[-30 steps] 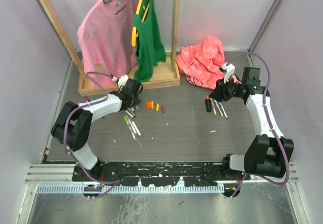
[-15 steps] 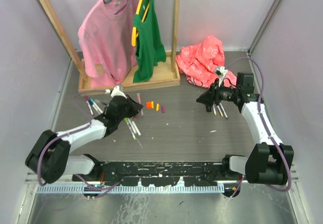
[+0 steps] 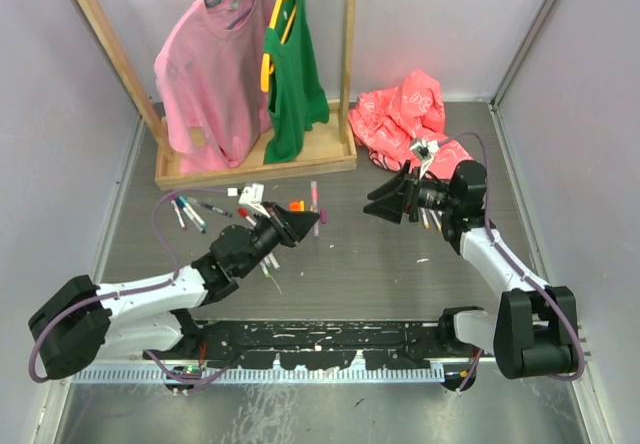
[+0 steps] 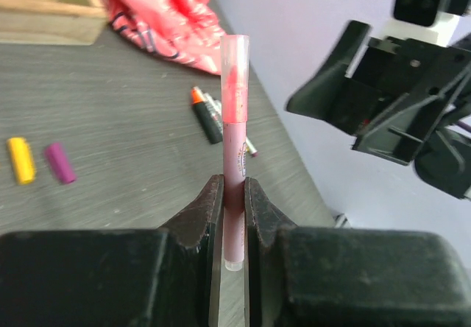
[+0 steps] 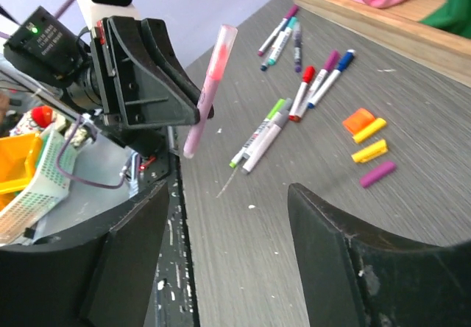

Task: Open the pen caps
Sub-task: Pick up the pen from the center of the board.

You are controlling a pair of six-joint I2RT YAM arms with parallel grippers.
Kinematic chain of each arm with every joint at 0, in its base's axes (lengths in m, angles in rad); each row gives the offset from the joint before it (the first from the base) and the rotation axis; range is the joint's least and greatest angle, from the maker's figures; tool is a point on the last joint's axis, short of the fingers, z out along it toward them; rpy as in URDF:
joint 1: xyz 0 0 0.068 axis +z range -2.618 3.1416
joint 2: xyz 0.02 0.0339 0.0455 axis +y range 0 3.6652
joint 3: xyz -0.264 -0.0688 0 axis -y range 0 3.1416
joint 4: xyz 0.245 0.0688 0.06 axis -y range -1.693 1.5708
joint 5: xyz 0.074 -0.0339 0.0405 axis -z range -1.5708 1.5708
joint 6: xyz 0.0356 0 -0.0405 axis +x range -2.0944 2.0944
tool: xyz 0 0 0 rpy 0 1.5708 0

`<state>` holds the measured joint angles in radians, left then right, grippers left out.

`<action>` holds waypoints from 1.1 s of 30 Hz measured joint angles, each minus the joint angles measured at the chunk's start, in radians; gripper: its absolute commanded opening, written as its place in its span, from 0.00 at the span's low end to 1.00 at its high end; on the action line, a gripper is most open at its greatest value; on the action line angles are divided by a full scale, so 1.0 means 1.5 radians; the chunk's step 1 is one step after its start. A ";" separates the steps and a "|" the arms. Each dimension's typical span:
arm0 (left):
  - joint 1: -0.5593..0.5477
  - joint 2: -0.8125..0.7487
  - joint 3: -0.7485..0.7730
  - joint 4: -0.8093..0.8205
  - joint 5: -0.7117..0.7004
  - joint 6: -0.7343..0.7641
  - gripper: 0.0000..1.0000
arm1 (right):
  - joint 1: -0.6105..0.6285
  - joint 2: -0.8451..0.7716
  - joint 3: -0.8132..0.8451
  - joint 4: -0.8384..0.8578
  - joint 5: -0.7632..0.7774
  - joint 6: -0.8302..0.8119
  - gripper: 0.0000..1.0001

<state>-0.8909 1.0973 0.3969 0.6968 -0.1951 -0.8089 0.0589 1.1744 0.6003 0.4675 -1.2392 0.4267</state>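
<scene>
My left gripper (image 4: 234, 194) is shut on the barrel of a pink pen (image 4: 235, 150), which it holds above the table. The pen's see-through pink cap (image 4: 235, 53) is still on and points up. My right gripper is open with nothing between its fingers (image 5: 346, 253) and faces the pen (image 5: 210, 84) from a short way off. In the top view the held pen (image 3: 314, 202) stands between the two grippers. Loose caps lie on the table: orange (image 5: 359, 119), yellow (image 5: 369, 151) and purple (image 5: 378, 173).
More pens lie on the table (image 5: 268, 132), with others further left (image 3: 185, 209). A black highlighter with an orange cap (image 4: 206, 113) lies by the red bag (image 3: 405, 114). The wooden clothes rack (image 3: 250, 169), hung with a pink and a green garment, stands at the back.
My left gripper has swung from the pens at the left toward the middle, lifting the pink pen. My right gripper has moved left toward it and opened wider.
</scene>
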 measured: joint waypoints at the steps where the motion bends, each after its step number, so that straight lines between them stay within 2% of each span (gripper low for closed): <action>1: -0.014 0.002 0.000 0.020 -0.006 0.011 0.00 | 0.007 -0.002 -0.003 0.026 0.002 0.021 0.75; 4: -0.056 0.017 0.002 0.076 -0.029 0.042 0.00 | 0.035 -0.004 -0.008 0.104 0.015 0.098 0.81; 11: -0.122 0.101 0.020 0.179 -0.072 0.101 0.00 | 0.098 -0.028 -0.015 0.167 0.063 0.207 0.81; 17: -0.159 0.139 0.054 0.231 -0.090 0.156 0.00 | 0.127 -0.055 -0.015 0.167 0.073 0.214 0.81; 21: -0.175 0.139 0.072 0.253 -0.095 0.179 0.00 | 0.127 -0.065 -0.015 0.148 0.081 0.203 0.77; 33: -0.189 0.157 0.075 0.308 -0.119 0.200 0.00 | 0.127 -0.091 -0.015 0.133 0.090 0.192 0.71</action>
<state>-1.1744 1.3331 0.5091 1.1584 -0.3729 -0.5083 0.2497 1.0378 0.5777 0.6666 -1.1046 0.7147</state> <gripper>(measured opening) 0.124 0.726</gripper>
